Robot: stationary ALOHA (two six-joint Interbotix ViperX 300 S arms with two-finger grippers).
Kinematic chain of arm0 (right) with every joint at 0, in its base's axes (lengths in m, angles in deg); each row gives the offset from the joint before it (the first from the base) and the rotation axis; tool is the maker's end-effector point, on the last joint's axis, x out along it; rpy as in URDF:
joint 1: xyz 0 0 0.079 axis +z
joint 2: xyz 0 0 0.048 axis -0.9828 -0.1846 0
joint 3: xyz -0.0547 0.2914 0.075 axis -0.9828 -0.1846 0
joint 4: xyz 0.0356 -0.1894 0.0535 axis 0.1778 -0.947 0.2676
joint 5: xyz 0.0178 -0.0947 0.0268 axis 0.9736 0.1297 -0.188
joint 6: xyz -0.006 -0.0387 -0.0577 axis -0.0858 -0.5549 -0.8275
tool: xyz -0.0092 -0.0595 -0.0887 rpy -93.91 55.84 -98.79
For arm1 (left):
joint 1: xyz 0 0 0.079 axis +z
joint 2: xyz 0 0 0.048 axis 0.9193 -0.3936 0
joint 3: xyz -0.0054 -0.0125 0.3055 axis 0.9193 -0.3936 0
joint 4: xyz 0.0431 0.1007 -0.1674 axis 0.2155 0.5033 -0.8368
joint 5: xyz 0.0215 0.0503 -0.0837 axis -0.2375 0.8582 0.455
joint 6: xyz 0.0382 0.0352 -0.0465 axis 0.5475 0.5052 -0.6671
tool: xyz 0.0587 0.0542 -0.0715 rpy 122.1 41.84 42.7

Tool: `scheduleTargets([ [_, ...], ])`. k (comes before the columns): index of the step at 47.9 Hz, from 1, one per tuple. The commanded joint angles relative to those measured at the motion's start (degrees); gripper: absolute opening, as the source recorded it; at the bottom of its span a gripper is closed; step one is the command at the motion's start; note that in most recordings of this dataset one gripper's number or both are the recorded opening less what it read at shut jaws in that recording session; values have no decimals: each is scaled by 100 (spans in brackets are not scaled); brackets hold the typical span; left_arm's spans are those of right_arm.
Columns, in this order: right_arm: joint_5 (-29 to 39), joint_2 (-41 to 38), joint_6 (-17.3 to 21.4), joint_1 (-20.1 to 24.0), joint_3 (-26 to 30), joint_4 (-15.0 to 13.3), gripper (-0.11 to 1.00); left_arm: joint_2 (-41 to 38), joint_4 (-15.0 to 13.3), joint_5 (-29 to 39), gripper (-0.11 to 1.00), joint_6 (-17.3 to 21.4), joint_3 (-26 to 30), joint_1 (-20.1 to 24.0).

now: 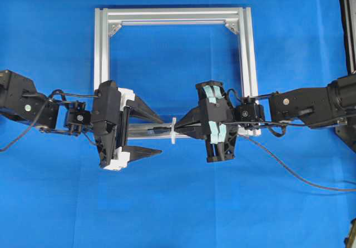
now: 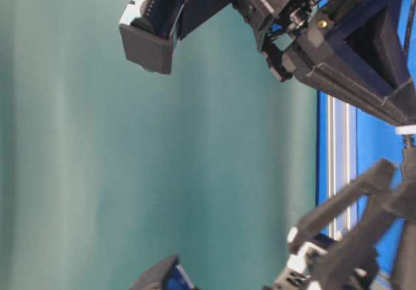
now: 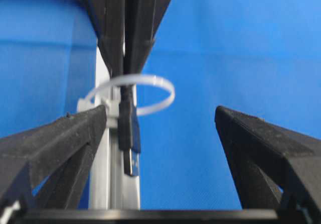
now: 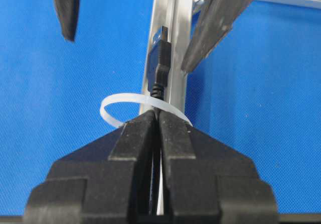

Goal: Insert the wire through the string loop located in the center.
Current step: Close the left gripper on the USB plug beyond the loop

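The white string loop (image 1: 173,130) stands on the near bar of the silver frame (image 1: 101,53). My right gripper (image 1: 178,128) is shut on the wire (image 1: 289,173) just behind its plug, its tips touching the loop (image 4: 108,114). The dark plug (image 4: 159,58) has passed through the loop and points along the bar. In the left wrist view the plug (image 3: 129,133) hangs out of the loop (image 3: 168,91) between my left gripper's (image 3: 160,111) wide-open fingers (image 3: 60,138), touching neither. The left gripper (image 1: 161,135) straddles the bar.
The frame lies on a blue cloth. The wire's loose length trails off to the right edge across the cloth. A dark stand (image 1: 347,25) rises at the right edge. Both arms meet over the frame's near bar (image 2: 338,160).
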Motion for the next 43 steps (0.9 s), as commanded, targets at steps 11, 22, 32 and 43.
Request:
scheduleTargets([
  [11, -44, 62, 0, -18, 44, -9, -3, -123, 9, -26, 93, -18, 202, 26],
  [22, -35, 70, -9, -18, 44, 0, -3, -123, 9, 88, 92, -9, 193, 26],
  [32, -35, 70, -9, -18, 44, -9, -3, -123, 18, 141, 92, -18, 202, 35],
  [43, -26, 62, 0, -18, 44, -9, -3, -123, 18, 132, 92, -18, 220, 26],
])
